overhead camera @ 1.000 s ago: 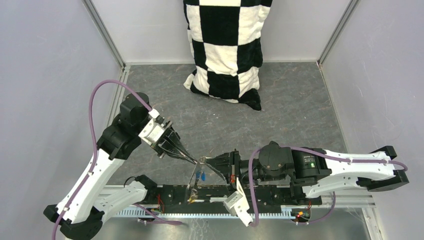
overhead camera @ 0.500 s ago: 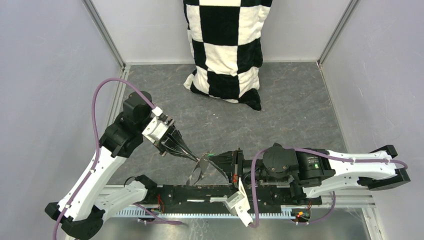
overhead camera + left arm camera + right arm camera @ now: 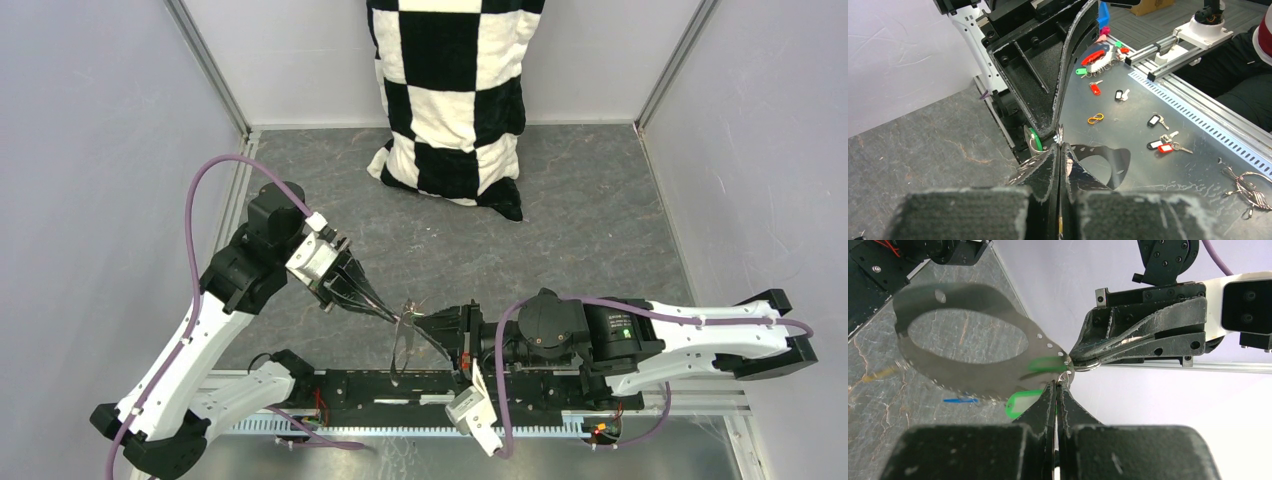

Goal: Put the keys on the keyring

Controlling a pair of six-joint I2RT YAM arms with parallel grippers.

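We are seeing the left gripper [image 3: 393, 317] clenching a silver ring [image 3: 1086, 368] of the keyring [image 3: 963, 372], whose blurred flat grey plate is hanging above the bench [image 3: 600, 230]; the right gripper [image 3: 418, 322] is clenching at that same tip, its catch unclear, a green key [image 3: 1017, 404] half hidden behind it.

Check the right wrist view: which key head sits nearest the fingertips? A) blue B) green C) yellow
B: the green key head hangs right beside the shut right gripper, close to the silver ring. The blue streak and the yellowish streak lie farther out.
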